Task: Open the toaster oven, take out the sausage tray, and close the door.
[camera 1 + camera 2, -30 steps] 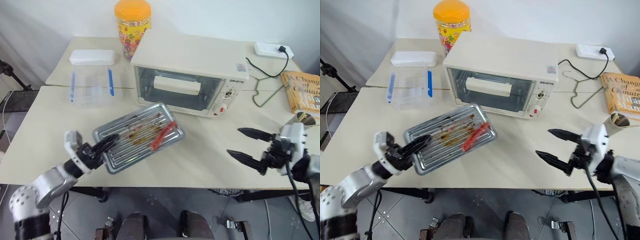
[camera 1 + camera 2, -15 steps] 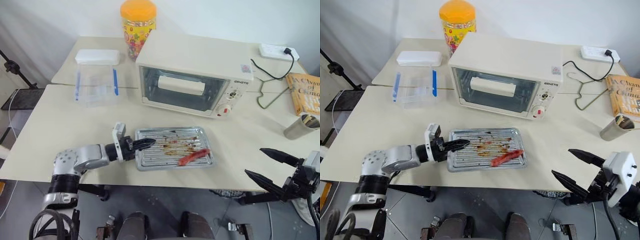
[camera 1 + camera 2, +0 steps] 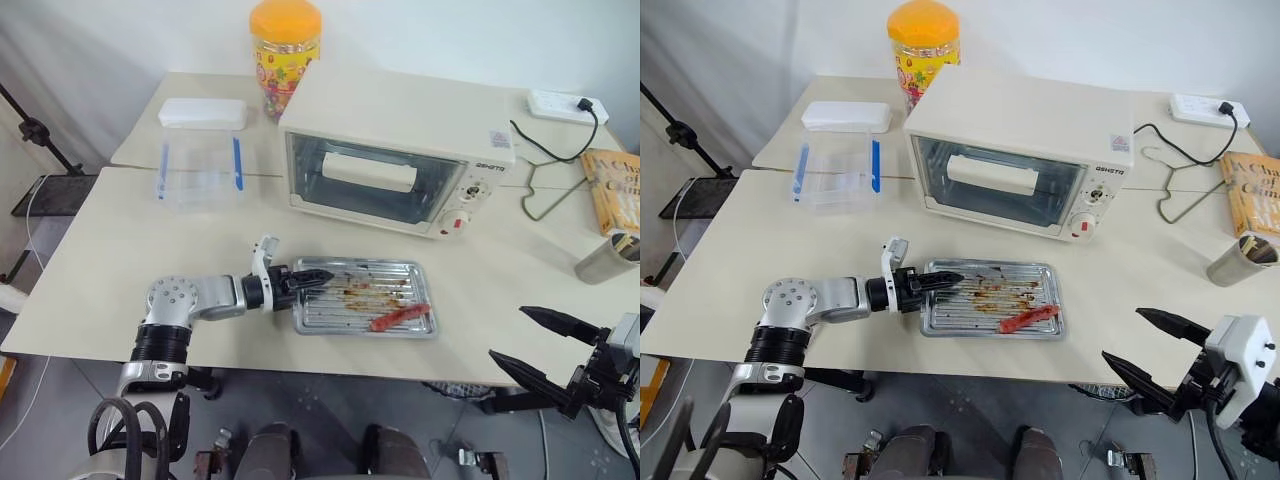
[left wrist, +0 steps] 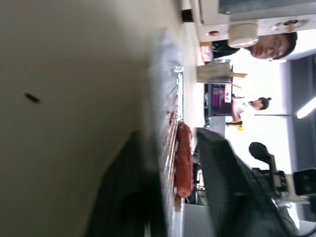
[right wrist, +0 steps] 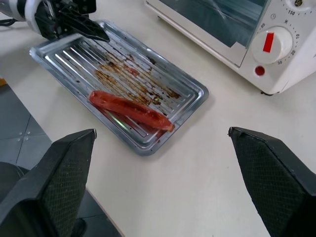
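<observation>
The sausage tray (image 3: 340,310) lies flat on the table in front of the toaster oven (image 3: 400,110), with the red sausage (image 3: 398,318) near its right end. The glass door (image 3: 330,195) is shut, its bar handle (image 3: 370,172) showing across the front. My left gripper (image 3: 318,277) is at the tray's left end. Its fingers (image 4: 222,173) stand parted astride the rim, so it is open. My right gripper (image 3: 506,332) hangs open off the table's near right edge, holding nothing.
A clear box with blue clips (image 3: 200,172) and its white lid (image 3: 202,112) sit at the back left, beside an orange-lidded jar (image 3: 286,45). To the right are a wire hanger (image 3: 545,195), a power strip (image 3: 560,103), a book (image 3: 615,190) and a metal cup (image 3: 605,258).
My left arm swung the tray to the right and laid it flat before the oven, then its fingers parted on the rim. My right gripper drew back toward the table's near edge.
</observation>
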Available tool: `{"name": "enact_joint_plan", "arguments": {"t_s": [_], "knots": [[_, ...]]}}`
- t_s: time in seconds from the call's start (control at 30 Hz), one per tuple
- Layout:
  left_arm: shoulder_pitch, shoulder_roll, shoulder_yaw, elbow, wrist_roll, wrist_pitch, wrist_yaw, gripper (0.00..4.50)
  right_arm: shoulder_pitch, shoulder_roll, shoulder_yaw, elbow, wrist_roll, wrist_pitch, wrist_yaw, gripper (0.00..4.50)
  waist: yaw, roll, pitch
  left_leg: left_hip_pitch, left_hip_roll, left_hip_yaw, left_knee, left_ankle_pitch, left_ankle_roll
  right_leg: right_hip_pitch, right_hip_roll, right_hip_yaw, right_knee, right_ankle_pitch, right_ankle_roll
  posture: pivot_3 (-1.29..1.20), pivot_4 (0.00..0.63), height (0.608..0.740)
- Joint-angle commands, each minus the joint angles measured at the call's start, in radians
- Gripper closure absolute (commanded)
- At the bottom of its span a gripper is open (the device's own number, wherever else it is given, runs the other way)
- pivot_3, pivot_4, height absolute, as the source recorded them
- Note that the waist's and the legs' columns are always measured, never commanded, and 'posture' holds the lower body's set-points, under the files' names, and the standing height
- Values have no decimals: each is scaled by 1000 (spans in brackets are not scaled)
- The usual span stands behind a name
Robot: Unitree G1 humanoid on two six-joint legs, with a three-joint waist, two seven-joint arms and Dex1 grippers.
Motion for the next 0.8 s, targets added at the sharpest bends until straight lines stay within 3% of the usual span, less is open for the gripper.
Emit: {"name": "enact_joint_plan", "arguments": {"t_s": [0.03, 0.17, 0.23, 0.33, 0.43, 0.5, 0.6, 0.67, 0.8], "knots": [[29, 40, -4, -114, 66, 20, -92, 1656, -15, -7, -18, -3, 17, -51, 48, 0, -4, 0, 0, 0, 0, 0, 0, 0, 0, 0, 0, 0, 0, 0, 0, 0, 150, 740], [77, 130, 4, -251, 126, 11, -198, 403, -47, -17, 1, 34, 9, -80, 95, 0, -25, -1, 0, 0, 1, 1, -1, 0, 0, -1, 1, 0, 0, 0, 0, 0, 150, 740], [132, 230, -59, -373, 261, -144, -383, 41, -64, -28, 14, 64, -7, -91, 114, 0, -32, 0, 0, 0, 2, 0, -1, 0, 0, -1, 1, 0, 1, 0, 0, 0, 150, 740], [267, 345, -120, -490, 508, -571, -754, 41, -95, -45, 39, 108, -23, -106, 145, 0, -44, 0, 0, 0, 2, 3, -3, 0, -2, -4, 1, 1, 0, 0, 0, 0, 150, 740], [316, 380, -58, -436, 533, -625, -830, 41, -125, -54, 68, 134, -30, -117, 162, 0, -41, 0, 0, -3, 3, 6, -3, 0, -2, -8, 1, 2, 1, 0, -1, 0, 150, 740], [372, 394, -39, -435, 642, -831, -909, 41, -150, -60, 91, 138, -28, -121, 178, 0, -40, 1, 0, -4, 3, 5, -2, 0, -2, -9, 1, 3, 1, 0, -1, 0, 150, 740], [488, 551, -21, -451, 703, -868, -1074, 41, -219, -66, 126, 138, -3, -118, 188, 0, -46, 0, 1, -4, 4, 6, -3, 0, -2, -10, 1, 3, 2, 0, -1, 0, 150, 740], [532, 529, 46, -408, 830, -1187, -1071, 41, -251, -79, 148, 146, 6, -120, 218, 0, -46, 2, 2, -4, 5, 8, -4, -1, -1, -12, 1, 3, 2, -1, -1, 0, 150, 740], [475, 477, 123, -336, 826, -1326, -1086, 41, -287, -104, 178, 175, -2, -124, 265, 0, -31, 3, 3, -4, 7, 7, -2, -2, 0, -11, 0, 2, 3, -1, -1, 0, 150, 740]]}}
